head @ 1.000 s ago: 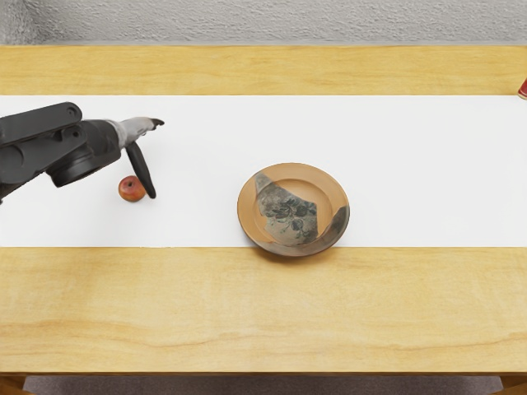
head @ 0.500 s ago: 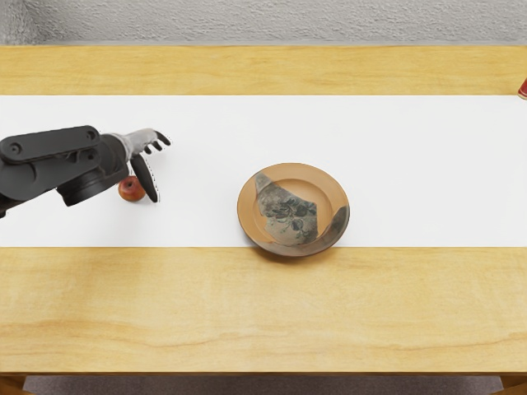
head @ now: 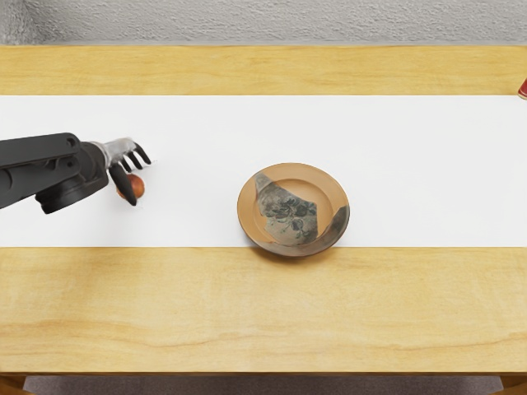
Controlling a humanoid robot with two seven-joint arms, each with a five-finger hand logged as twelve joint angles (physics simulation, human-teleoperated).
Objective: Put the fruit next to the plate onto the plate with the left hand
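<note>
On the left part of the white runner (head: 395,156) lies the fruit (head: 137,187), small, round and red-orange, resting on the cloth, well apart from the plate (head: 247,206) and to its left. Only the fruit's right side shows; the rest is hidden behind the thumb.

The left hand (head: 122,163) sits right at the fruit, just up and left of it. Its dark-tipped fingers (head: 142,154) are splayed out above the fruit, not wrapped round it. The dark thumb (head: 128,188) points down across the fruit's left side; cannot tell if it actually touches. The hand holds nothing, and its grip stands wide. The black forearm (head: 41,169) comes in from the left edge, roughly level.

The plate is orange-brown with a dark pattern in its middle. It stands near the runner's front edge, about mid-picture, with nothing on it.

The runner crosses a wooden table (head: 263,313) from side to side. A small red object (head: 523,88) is cut off by the right edge, by the runner's far border; what it is cannot be told.
</note>
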